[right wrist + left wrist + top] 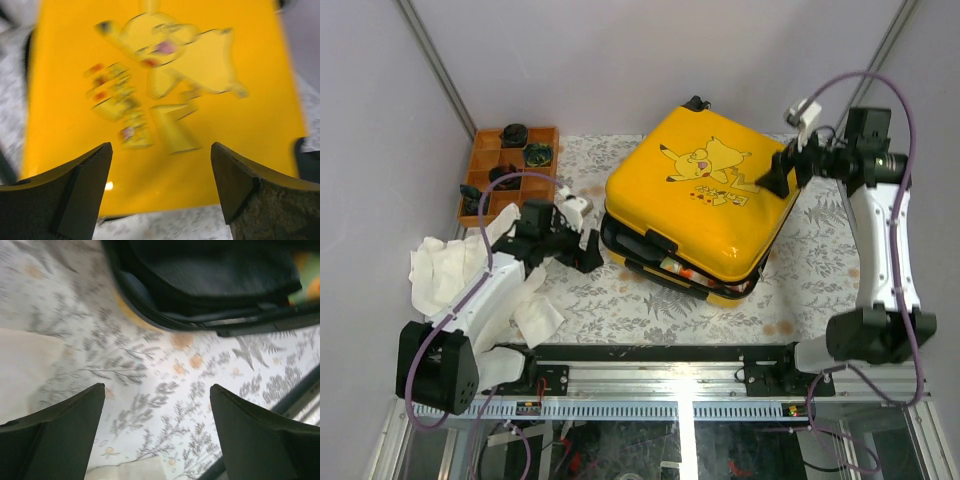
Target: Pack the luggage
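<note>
The luggage (700,185) is a yellow hard-shell suitcase with a Pikachu print. It lies flat mid-table with its lid down but slightly ajar along the near edge. My left gripper (588,246) is low beside the case's left corner, apart from it and open. In the left wrist view that gripper (157,386) has only the patterned tablecloth between its fingers, and the luggage's dark rim (210,315) lies ahead. My right gripper (778,172) hovers open above the lid's right edge. In the right wrist view it (161,145) frames the yellow lid (150,100) and holds nothing.
An orange compartment tray (478,150) with small dark items stands at the back left. Crumpled white cloths (445,270) lie along the left arm, and one edge of white cloth (25,370) is beside the left finger. A metal rail (650,375) runs along the near edge.
</note>
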Motion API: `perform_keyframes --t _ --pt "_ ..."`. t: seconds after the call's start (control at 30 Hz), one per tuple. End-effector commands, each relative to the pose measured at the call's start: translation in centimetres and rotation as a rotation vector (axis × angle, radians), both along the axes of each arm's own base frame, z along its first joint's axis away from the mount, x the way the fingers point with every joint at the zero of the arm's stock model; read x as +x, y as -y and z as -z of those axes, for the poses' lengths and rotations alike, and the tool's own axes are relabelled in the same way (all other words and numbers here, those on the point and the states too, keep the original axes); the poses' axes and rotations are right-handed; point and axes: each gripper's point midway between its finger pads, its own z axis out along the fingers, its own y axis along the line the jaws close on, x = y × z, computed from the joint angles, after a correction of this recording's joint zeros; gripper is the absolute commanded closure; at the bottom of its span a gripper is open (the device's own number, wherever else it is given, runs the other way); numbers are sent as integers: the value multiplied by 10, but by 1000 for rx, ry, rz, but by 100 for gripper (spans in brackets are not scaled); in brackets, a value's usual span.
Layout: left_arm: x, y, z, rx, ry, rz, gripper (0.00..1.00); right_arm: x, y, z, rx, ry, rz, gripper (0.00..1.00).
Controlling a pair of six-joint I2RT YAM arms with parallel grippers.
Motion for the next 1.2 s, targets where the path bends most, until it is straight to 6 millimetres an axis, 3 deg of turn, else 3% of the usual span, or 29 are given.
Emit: perform_keyframes --t 0.0,0.23,0.3,0.37,0.47,0.63,0.73,1.0,1.17 --pt "-22 12 22 33 -45 60 18 113 47 -37 17 99 332 15" --pt "-13 25 40 35 -86 97 25 257 121 -16 8 169 584 18" --pt "-11 30 43 2 -109 89 25 292 126 20 25 134 590 19" --pt "-4 34 46 -29 -133 51 24 315 127 45 61 117 603 20" --pt "17 39 44 -88 -146 -1 25 328 126 89 60 77 580 20" --pt "71 38 35 -131 -116 -39 25 298 110 158 22 -73 445 20" --pt "110 33 30 -145 -98 -69 25 262 96 173 10 -161 325 22" --pt "210 36 21 -142 -13 -59 24 149 77 162 19 -347 179 26" --pt "262 27 4 -150 52 -81 21 69 49 160 103 -509 138 26"
